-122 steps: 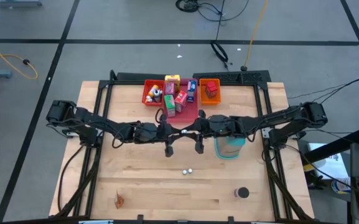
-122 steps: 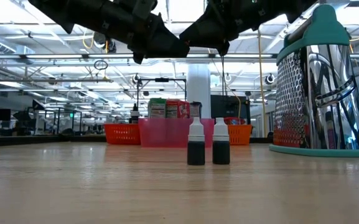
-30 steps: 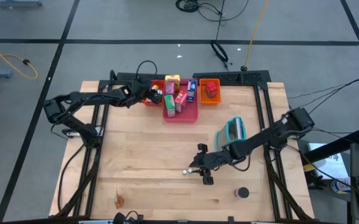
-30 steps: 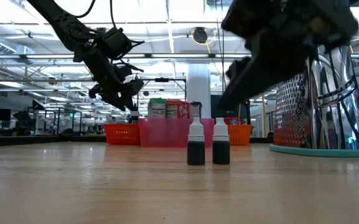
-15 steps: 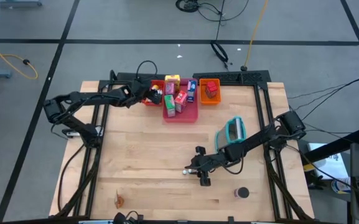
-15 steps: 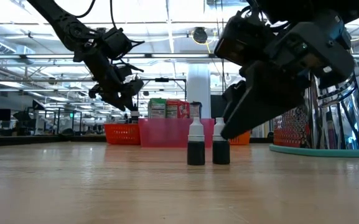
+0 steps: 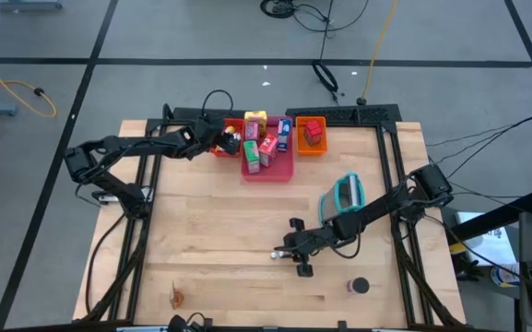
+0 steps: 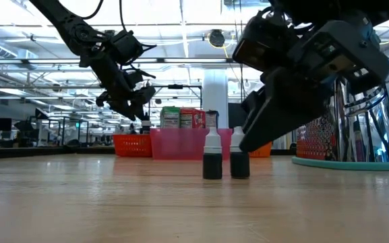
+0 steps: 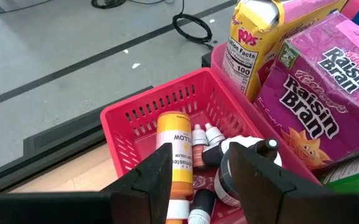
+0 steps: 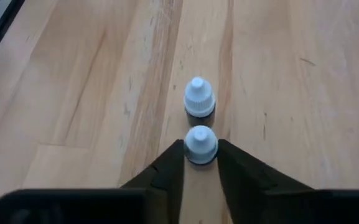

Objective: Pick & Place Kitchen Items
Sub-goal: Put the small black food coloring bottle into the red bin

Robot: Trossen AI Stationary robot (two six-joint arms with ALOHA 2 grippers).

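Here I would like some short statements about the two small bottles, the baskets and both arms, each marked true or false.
1. The two small bottles stand upright on the wooden table. True.
2. The right gripper has its jaws on either side of one bottle. True.
3. The left gripper is over the orange basket. False: it hovers over the red basket.
4. The red basket is empty. False: it holds several small bottles.
5. The cereal boxes lie on the bare table. False: they stand in the pink basket.
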